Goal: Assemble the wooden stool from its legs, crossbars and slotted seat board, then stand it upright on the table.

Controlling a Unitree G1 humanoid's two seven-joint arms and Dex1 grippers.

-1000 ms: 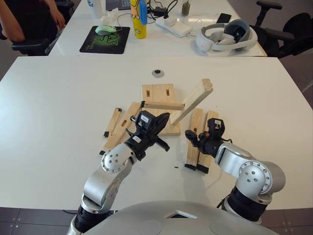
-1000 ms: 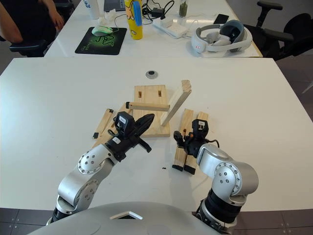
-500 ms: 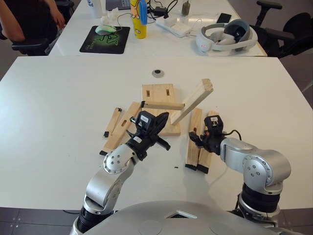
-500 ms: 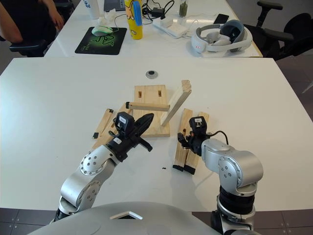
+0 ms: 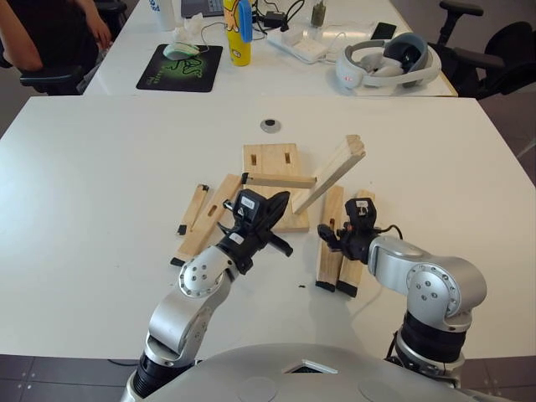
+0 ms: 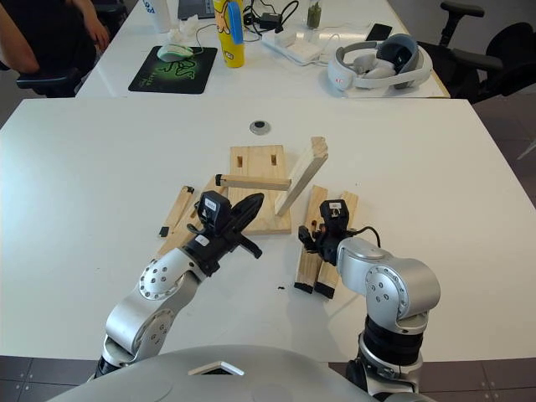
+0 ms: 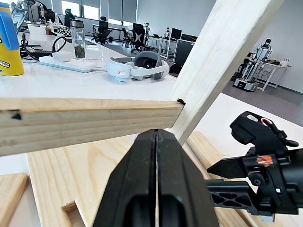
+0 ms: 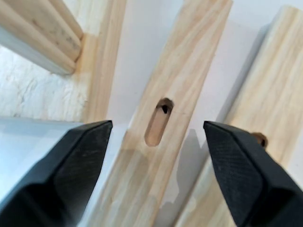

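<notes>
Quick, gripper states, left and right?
Left gripper: closed, holding nothing.
Right gripper: open, one finger on each side of the slotted leg, not gripping it.

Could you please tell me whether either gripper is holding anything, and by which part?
Nothing is held: the left gripper is shut on nothing, and the right gripper is open astride a slotted leg.

**No print legible**

A green emblem (image 5: 161, 76) marks the black mouse pad (image 5: 201, 71) on the far desk (image 5: 293, 77). Its outline can be made out, but no letters. The yellow bottle (image 5: 239, 33) beside the pad bears blue and dark print, too small to read. A white sticker (image 5: 248, 202) sits atop the left gripper (image 5: 283, 199), and a second sticker (image 5: 362, 203) sits atop the right gripper (image 5: 333, 236). Both carry dark marks too fine to make out.
</notes>
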